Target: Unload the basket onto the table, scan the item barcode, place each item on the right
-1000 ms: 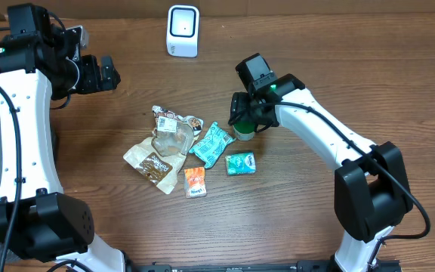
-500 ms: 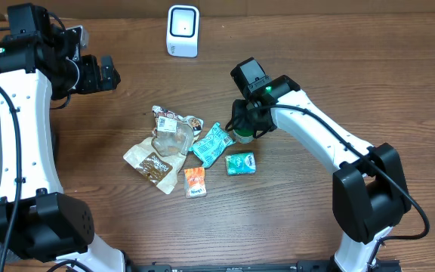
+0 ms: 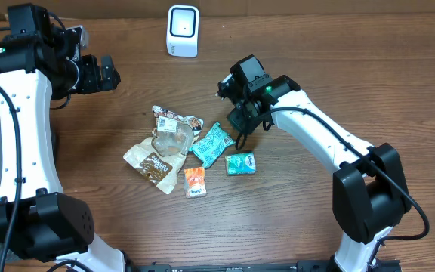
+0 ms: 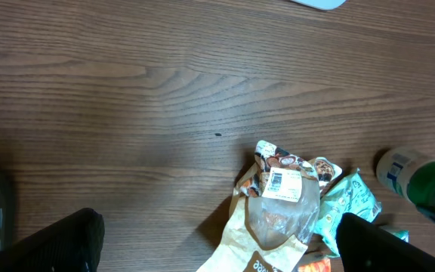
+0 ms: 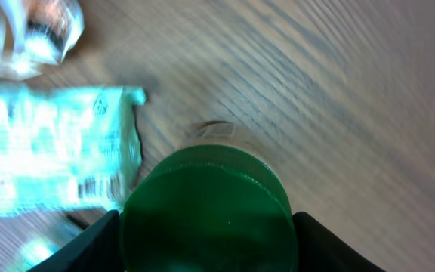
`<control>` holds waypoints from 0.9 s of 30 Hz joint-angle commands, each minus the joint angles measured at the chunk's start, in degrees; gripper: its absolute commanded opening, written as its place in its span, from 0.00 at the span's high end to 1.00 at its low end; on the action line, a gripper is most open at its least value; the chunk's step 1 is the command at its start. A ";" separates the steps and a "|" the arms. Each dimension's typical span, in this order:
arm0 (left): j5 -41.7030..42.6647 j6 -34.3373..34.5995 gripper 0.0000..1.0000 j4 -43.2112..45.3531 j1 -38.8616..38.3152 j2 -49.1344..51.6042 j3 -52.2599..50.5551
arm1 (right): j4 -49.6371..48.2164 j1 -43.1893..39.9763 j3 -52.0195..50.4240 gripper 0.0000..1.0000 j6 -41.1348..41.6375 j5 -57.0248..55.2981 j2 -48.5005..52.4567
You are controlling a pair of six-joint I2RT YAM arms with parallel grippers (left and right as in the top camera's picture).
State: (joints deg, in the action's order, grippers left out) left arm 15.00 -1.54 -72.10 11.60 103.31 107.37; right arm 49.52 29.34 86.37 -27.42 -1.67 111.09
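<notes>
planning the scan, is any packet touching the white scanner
No, the scanner stands alone at the far edge, with a wide gap between it and the packets.

right wrist cam: bottle (image 5: 206,204) cap n teal packet (image 5: 51,147) both blurry + cut off at the edges. left wrist cam: scanner (image 4: 319,3) clipped up top, packet print too small 2 read.

The counter (image 5: 338,68) under me is matt brown wood with fine grain. The green cap (image 5: 206,204) looks like smooth, faintly glossy plastic. The teal packet (image 5: 51,151) beside it is shiny, crinkled film.
</notes>
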 commanded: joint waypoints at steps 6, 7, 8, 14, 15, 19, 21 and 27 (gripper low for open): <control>1.09 -1.05 0.00 0.20 -0.70 0.50 0.02 | 0.09 -0.50 1.40 0.30 -35.26 -0.11 0.07; 1.09 -1.07 0.00 0.20 -0.70 0.50 0.02 | 0.00 -0.72 1.40 0.29 -36.96 -0.11 0.07; 1.09 -1.07 0.00 0.20 -0.70 0.50 0.02 | 0.00 -0.87 1.40 0.28 -38.75 0.09 0.07; 1.09 -1.07 0.00 0.20 -0.70 0.50 0.02 | -1.31 -1.25 1.40 0.19 -42.97 1.86 0.07; 1.09 -1.07 0.01 0.17 -0.70 0.50 0.02 | -1.88 -1.25 1.40 0.18 -42.97 1.86 0.07; 1.09 -1.07 0.00 0.20 -0.70 0.50 0.02 | -4.92 -1.25 1.53 0.00 -40.02 1.79 -0.04; 1.09 -1.05 0.00 0.20 -0.70 0.50 0.02 | -7.23 -1.25 1.77 0.00 -34.03 1.81 -0.44; 1.09 -1.07 0.00 0.17 -0.70 0.50 0.02 | -11.58 -1.31 3.15 0.00 -4.13 1.79 -2.67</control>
State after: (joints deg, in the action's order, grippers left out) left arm 15.00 -1.67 -72.01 11.60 103.31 107.37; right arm 39.03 28.21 86.89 -50.11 -0.25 111.07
